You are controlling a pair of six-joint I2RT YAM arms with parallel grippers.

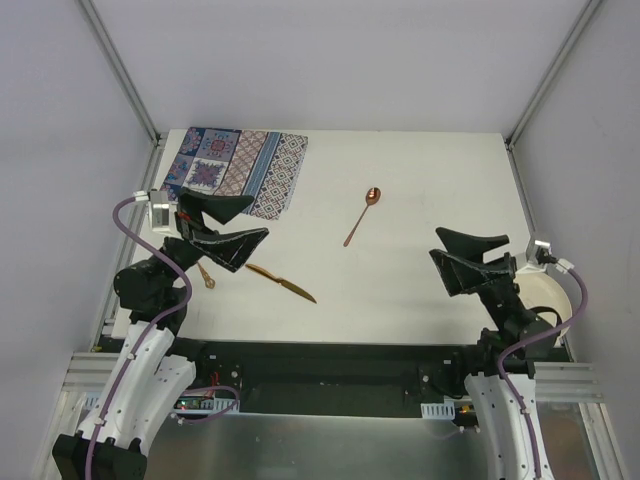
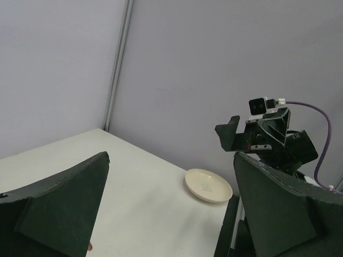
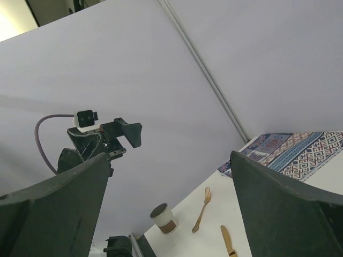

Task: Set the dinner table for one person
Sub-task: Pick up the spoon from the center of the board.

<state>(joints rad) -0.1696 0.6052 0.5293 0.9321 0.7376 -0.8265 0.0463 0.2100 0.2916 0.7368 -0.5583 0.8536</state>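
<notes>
Blue-and-red placemat (image 1: 240, 170) lay far left on the tabletop (image 1: 430, 180), bare; both pairs of jaws stood wide, empty. Laying had not begun, I judged: next, draw the placemat near-centre.

Lab cell: white walls (image 1: 330, 60), aluminium frame rails (image 1: 121, 68) round dinner table (image 1: 410, 280).
</notes>
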